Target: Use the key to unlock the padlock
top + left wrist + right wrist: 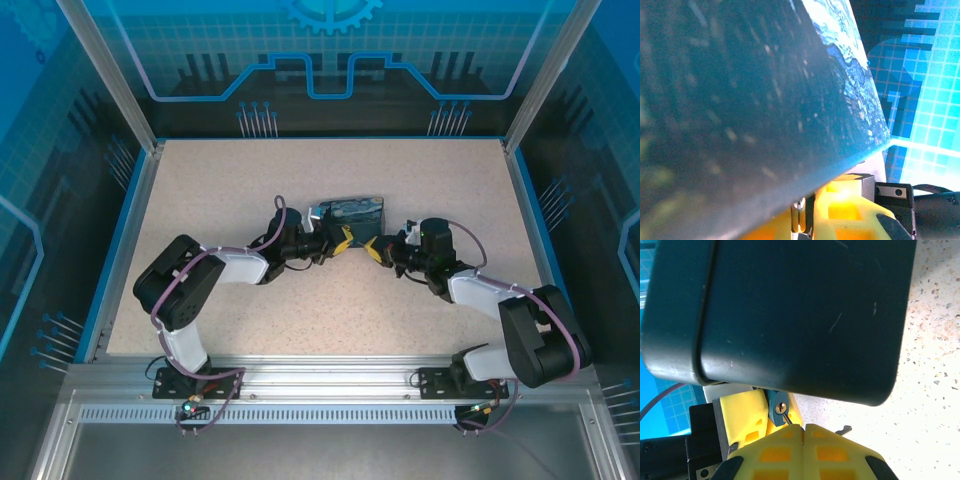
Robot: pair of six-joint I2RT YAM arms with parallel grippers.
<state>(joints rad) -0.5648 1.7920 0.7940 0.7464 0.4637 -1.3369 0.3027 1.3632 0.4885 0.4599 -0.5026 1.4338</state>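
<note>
Blue grid-printed walls (330,60) close in your speckled beige surface (430,180). Near its middle stands a dark-blue box (350,211), with both arms reaching in to meet just in front of it. Your left tool (341,238) and right tool (376,248) sit almost tip to tip there. From the right wrist you can see the right tool (803,427) clenched, its yellow fingers (775,450) pressed flat together on the key (787,419). The key's thin shaft pokes out of the seam and slants up-left, its tip at the brass keyhole of the padlock (776,407). The padlock sits just under the box's rounded lower edge in that view, lying against a yellow finger of the left tool. That tool seems clenched on it, though the box hides most of the grip from you. A small dark metal bit (844,430) lies on the surface just right of the key. From the left wrist, the box's dark side (740,100) looms very close, its painted face running toward the upper right, and a thin silvery edge (799,215) shows between yellow parts below it.
</note>
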